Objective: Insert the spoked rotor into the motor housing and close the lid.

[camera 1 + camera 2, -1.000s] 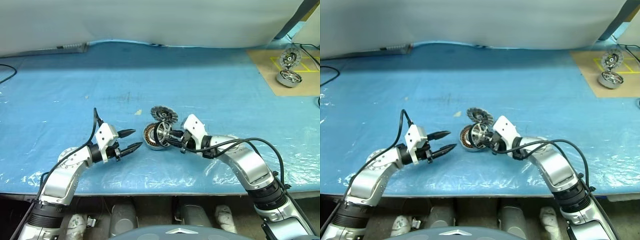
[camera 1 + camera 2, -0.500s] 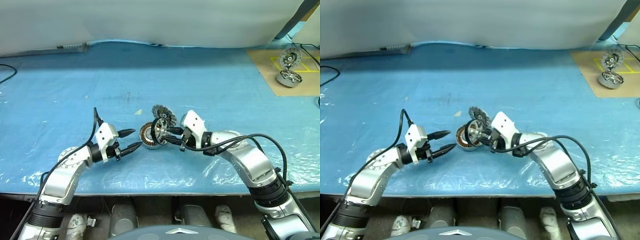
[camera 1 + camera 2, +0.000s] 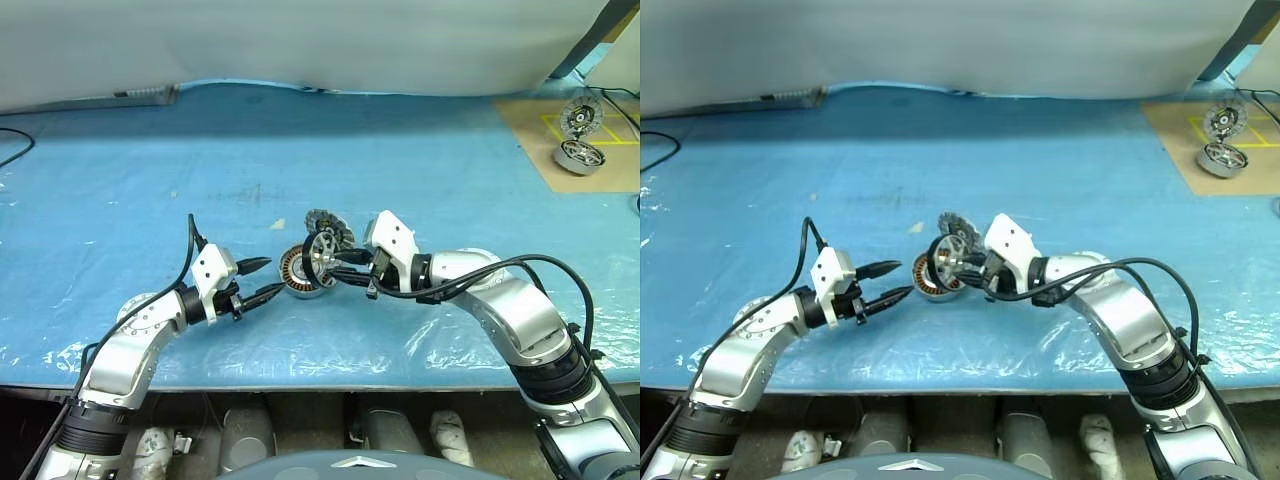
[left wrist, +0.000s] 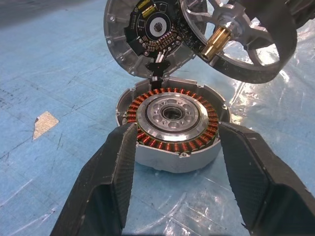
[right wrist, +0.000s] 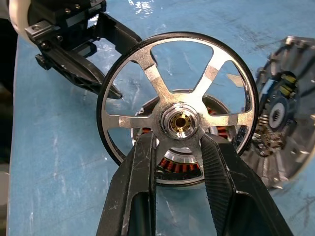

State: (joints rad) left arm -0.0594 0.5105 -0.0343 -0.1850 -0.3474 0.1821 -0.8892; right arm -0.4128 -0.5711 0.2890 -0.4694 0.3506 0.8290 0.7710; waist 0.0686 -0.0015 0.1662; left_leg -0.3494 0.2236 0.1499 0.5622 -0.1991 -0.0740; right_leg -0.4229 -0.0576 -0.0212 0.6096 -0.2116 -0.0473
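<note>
**Shiny wheel held up over the motor ring**

The right hand [image 3: 345, 271] is pinching the spoked rotor [image 3: 322, 250] by its middle hub, one black finger on each side. The wheel is standing tilted in the air, off the blue surface [image 3: 400, 160]. It is hanging just above the motor housing [image 3: 298, 272], on the housing's 2 o'clock side in the left eye view.

The motor housing is lying flat on the surface with its copper windings facing up. The lid [image 3: 328, 222] is standing up on its edge at the housing's far rim, at about 1 o'clock from it. It is joined to the housing by short wires, as the left wrist view is showing. The wheel's dark rim is sitting very near the lid's face.

The left hand [image 3: 262, 279] is staying low at the housing's 9 o'clock side. Its two fingers [image 4: 113, 167] are half open, pointing at the housing's wall, and they are holding nothing.

Lots of open blue surface is lying all around. Two more motor parts [image 3: 578, 135] are sitting close together on a brown board at the far right edge, at about 2 o'clock.
</note>
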